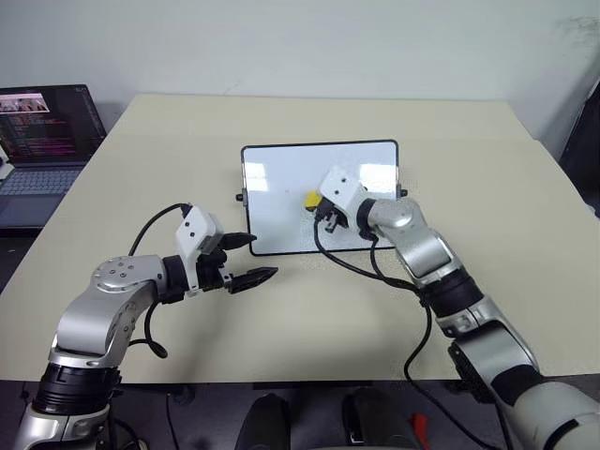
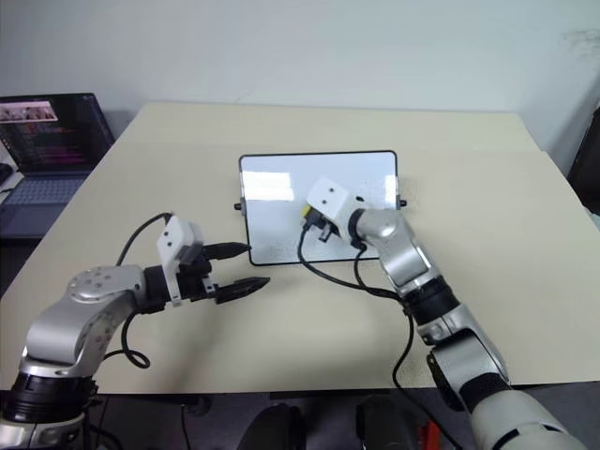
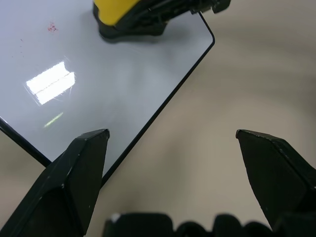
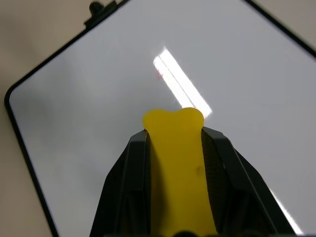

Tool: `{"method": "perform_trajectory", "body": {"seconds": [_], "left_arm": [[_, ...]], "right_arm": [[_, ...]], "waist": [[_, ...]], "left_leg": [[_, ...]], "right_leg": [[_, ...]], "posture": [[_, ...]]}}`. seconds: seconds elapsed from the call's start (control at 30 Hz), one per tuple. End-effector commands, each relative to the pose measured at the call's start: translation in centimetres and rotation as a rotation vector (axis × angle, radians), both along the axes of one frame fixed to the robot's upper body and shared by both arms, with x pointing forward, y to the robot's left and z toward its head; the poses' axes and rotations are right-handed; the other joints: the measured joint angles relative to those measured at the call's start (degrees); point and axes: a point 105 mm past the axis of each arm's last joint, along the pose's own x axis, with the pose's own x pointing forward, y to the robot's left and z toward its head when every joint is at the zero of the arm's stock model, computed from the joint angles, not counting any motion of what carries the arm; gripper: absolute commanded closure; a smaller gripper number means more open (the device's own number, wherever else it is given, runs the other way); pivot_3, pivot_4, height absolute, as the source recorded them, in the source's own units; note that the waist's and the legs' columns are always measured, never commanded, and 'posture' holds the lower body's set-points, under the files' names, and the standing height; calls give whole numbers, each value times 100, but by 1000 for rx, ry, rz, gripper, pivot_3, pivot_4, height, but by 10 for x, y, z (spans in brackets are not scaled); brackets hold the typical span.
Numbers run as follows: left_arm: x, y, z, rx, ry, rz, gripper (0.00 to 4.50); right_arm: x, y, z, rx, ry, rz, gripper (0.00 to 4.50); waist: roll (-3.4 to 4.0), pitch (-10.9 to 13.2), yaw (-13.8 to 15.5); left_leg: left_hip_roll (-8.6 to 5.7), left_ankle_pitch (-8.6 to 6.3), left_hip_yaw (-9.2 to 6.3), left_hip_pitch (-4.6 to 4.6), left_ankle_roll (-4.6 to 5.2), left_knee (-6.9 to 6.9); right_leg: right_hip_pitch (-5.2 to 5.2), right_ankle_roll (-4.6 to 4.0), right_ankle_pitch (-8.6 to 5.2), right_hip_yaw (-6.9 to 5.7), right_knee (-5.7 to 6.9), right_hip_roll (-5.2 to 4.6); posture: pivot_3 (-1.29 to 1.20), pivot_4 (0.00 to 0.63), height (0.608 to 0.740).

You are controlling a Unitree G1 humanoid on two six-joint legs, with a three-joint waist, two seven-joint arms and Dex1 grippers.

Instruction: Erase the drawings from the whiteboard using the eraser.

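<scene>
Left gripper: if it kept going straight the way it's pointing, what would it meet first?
Most likely the whiteboard. The open left gripper points forward and right at the board's near left corner, one finger over its edge. Beyond sits the eraser in the right gripper. Depth is unclear.

the right end effector (image 1: 321, 214) hides most of the eraser (image 1: 310, 199); the laptop (image 1: 42, 141) is cut off.
</scene>
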Motion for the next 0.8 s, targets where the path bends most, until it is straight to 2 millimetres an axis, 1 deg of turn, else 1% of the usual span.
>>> {"method": "perform_trajectory", "body": {"seconds": [0.03,0.17,0.33,0.37,0.43,0.47,0.53,0.63,0.73,0.8], "left_arm": [[-3,0,10,-9,-46,3,0],[-5,2,10,-11,-46,16,0],[-6,2,10,-14,-47,18,0],[-6,0,11,-16,-50,14,0],[-7,-5,13,-18,-60,-24,0],[-9,-8,14,-16,-66,-53,0],[-12,-13,15,-18,-70,-88,0],[-10,-18,16,-20,-80,-117,0],[-8,-23,18,-30,-85,-149,0],[-7,-25,20,-36,-91,-167,0]], "right_arm": [[0,8,14,21,-61,19,3410],[-4,12,7,6,-38,48,3410],[-3,-1,18,58,-44,19,3410],[-8,-6,24,109,-22,27,3410],[-27,-17,36,198,15,67,3410],[-39,-23,39,219,32,92,3410],[-59,-34,37,220,59,114,3410],[-80,-56,22,182,104,82,3410],[-99,-78,1,170,184,18,3410],[-108,-86,-9,169,221,-12,3410]], "waist": [[0,0,4],[0,0,5],[0,0,6],[0,0,8],[0,0,29],[1,0,42],[1,0,49],[0,0,49],[0,0,40],[0,0,25]], "left_leg": [[0,0,1,0,0,-1],[-2,-1,2,-7,-1,-3],[-1,-1,-1,-6,-1,-3],[-1,-1,0,-6,-1,-3],[-1,-1,-2,-9,-1,-4],[-1,-1,-6,-13,-1,-4],[-2,-3,-10,-17,-2,-4],[-5,-4,-9,-15,-2,-3],[-5,-4,-9,-7,-2,-1],[-5,-4,-9,-5,-2,-1]], "right_leg": [[0,0,0,0,-1,-1],[-4,0,0,0,-4,-5],[-5,-1,0,-2,-2,-5],[-5,-1,0,-2,-1,-5],[-5,-1,0,-3,-3,-5],[-5,-1,-1,-7,-5,-6],[-5,1,-2,-13,-10,-9],[-3,2,-3,-13,-10,-12],[2,3,-4,-15,-6,-11],[3,7,-6,-13,-4,-7]], "posture": [[0,150,740],[0,150,740],[0,150,740],[0,150,740],[0,150,740],[0,150,740],[0,150,740],[0,150,740],[0,150,740],[0,150,740]]}}
